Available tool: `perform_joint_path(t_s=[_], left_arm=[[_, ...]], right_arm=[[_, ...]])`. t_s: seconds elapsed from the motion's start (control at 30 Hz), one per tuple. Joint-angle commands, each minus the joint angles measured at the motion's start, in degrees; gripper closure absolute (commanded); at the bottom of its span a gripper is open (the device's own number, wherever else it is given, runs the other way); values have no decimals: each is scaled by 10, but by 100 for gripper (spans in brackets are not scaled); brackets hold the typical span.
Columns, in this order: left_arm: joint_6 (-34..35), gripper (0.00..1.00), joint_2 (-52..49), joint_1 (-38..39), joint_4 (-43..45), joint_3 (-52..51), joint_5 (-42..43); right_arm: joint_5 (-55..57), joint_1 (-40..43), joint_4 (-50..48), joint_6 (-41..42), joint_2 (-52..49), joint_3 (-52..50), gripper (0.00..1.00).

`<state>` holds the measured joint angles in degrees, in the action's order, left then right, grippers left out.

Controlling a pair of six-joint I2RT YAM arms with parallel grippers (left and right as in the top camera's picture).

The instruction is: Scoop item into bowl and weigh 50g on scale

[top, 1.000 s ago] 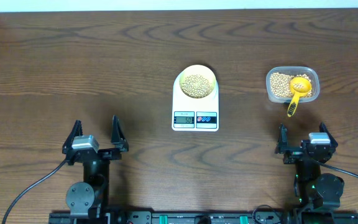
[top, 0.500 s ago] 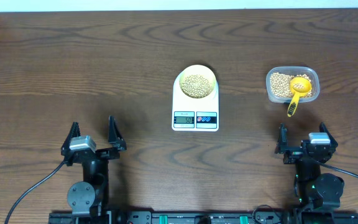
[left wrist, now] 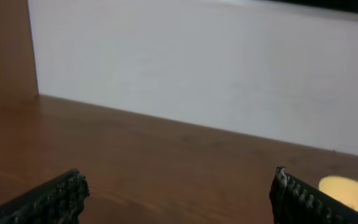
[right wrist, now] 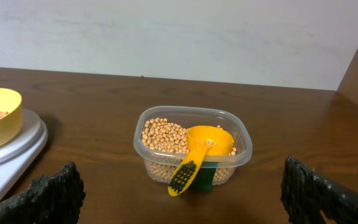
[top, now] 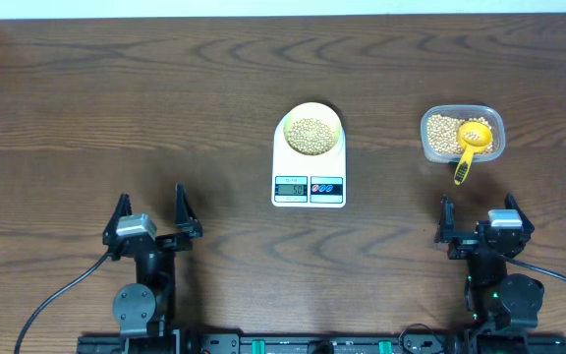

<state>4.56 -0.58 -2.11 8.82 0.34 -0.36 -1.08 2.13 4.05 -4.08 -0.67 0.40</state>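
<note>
Beans (top: 310, 135): likely light, hard, free-rolling; in bowl (top: 310, 107) on scale (top: 309, 166). Best moved by scoop (top: 468, 150), gripped at its ribbed handle. Near edge: left gripper (top: 151, 201), right gripper (top: 480, 205), jaws spread, empty.

Two black arms (top: 138, 280), lower left and lower right of the overhead view. Fitted with left gripper (top: 151, 214) and right gripper (top: 480, 218): pointed black fingers (top: 182, 202), ribbed pads (right wrist: 58, 193), silver-grey wrist blocks (top: 134, 225). Black cables (top: 52, 300) trail outward.

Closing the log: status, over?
Open, empty: left pincer, right pincer. On scale: bowl of beans. In container: scoop. Nothing in the way.
</note>
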Motion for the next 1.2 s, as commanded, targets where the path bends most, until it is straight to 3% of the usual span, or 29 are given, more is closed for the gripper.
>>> perform_joint_path(t_s=[0.0,0.27,0.6,1.17], left_arm=[[5,4,5,-2,-27,-1,-3],[5,4,5,-2,-131,-1,1],[-1,4,5,-2,-131,-1,5],[-115,4,5,-2,-129,-1,37]], right_arm=[[-2,4,3,-7,3,-1,1],[-1,4,3,-7,3,-1,1],[-2,4,3,-7,3,-1,1],[-1,4,3,-7,3,-1,1]])
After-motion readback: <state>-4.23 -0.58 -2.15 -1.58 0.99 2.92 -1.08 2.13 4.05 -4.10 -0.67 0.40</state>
